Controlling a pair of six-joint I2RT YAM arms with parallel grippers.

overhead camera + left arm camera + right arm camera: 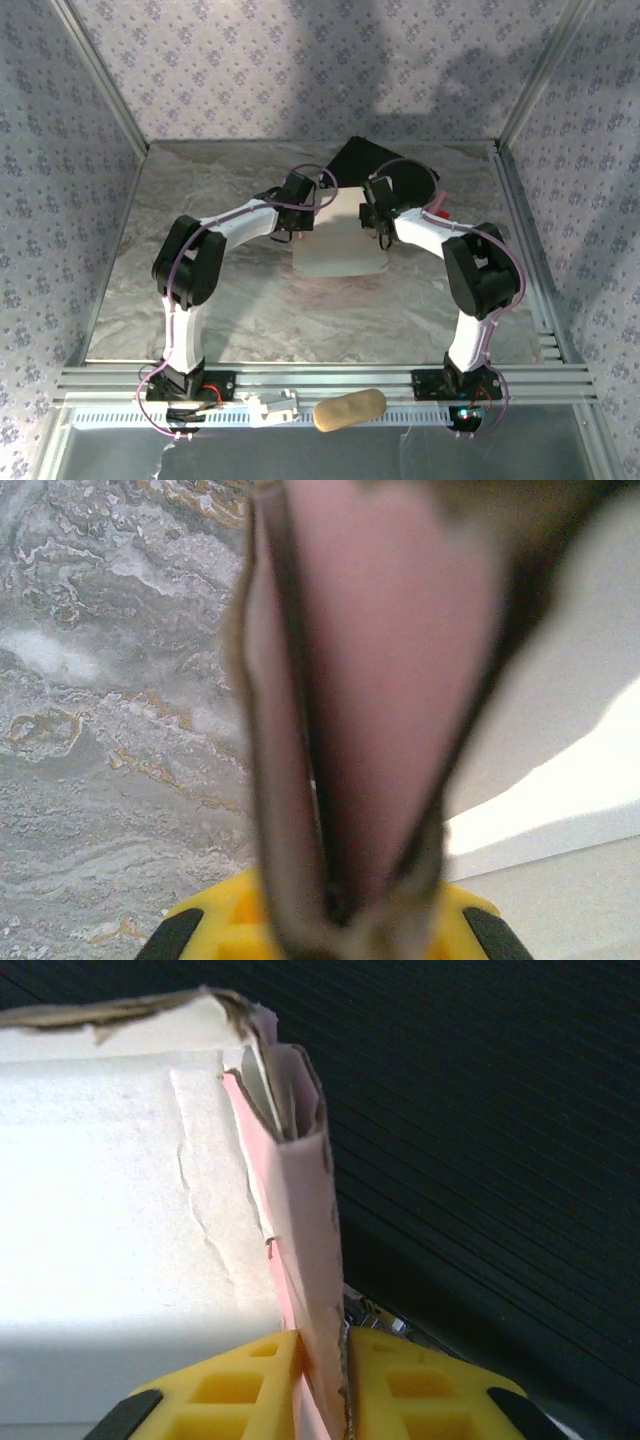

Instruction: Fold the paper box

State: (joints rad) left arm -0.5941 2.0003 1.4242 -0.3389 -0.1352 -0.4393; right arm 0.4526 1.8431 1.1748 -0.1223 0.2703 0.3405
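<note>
The paper box lies mid-table, pale pink and partly raised, with both arms reaching in from either side. My left gripper holds its far left edge. In the left wrist view a blurred pink flap runs down between the yellow fingers, and the left gripper is shut on it. My right gripper is at the far right edge. In the right wrist view the right gripper is closing on an upright pink wall beside the box's pale floor panel.
A black hard case lies just behind the box, and its ribbed surface is close to the right fingers. A small red item sits by the right arm. A tan oblong object and a white plug rest on the near rail.
</note>
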